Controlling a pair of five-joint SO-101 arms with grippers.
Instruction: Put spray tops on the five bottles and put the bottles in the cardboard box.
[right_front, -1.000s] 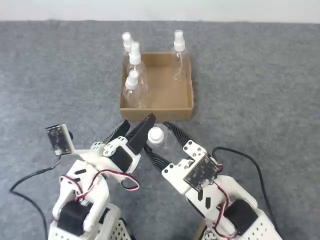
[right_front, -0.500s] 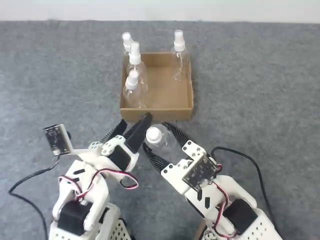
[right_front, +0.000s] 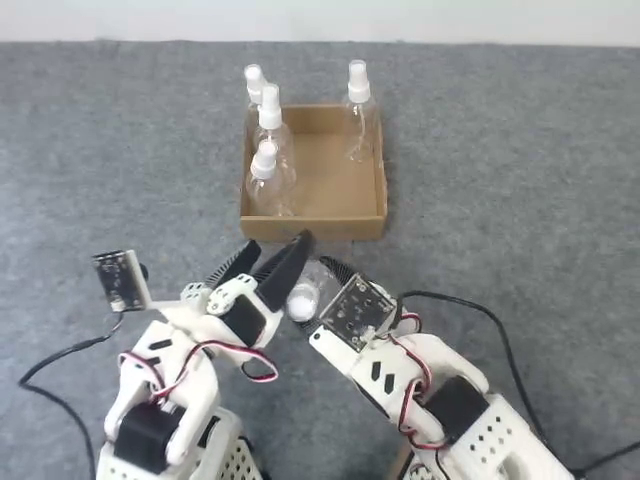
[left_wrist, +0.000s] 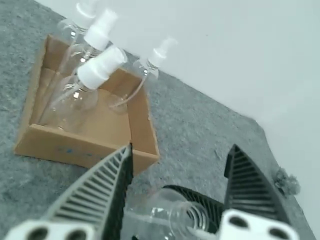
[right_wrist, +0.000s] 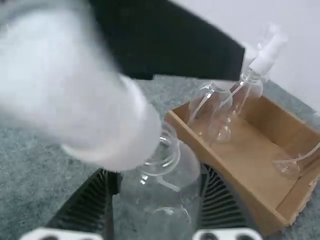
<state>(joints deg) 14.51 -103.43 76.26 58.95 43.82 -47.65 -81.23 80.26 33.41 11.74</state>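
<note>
Clear bottle (right_wrist: 160, 200) pinched at body by right gripper (right_wrist: 155, 217) jaws, just short of cardboard box (right_front: 312, 228), presumably steadying bare threaded neck; white spray top (right_wrist: 90, 85) tilted over neck, unseated; left gripper (left_wrist: 181, 150) jaws spread astride neck, likely positioned for capping

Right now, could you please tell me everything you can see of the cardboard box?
The cardboard box is brown, shallow and open-topped, with plain low walls, lying flat on the grey carpet. Upright in it, clear with white spray tops: a front-left bottle, a second bottle behind that, and a far-right bottle. A fourth bottle is at its far-left corner; inside or behind, I cannot tell.
</note>
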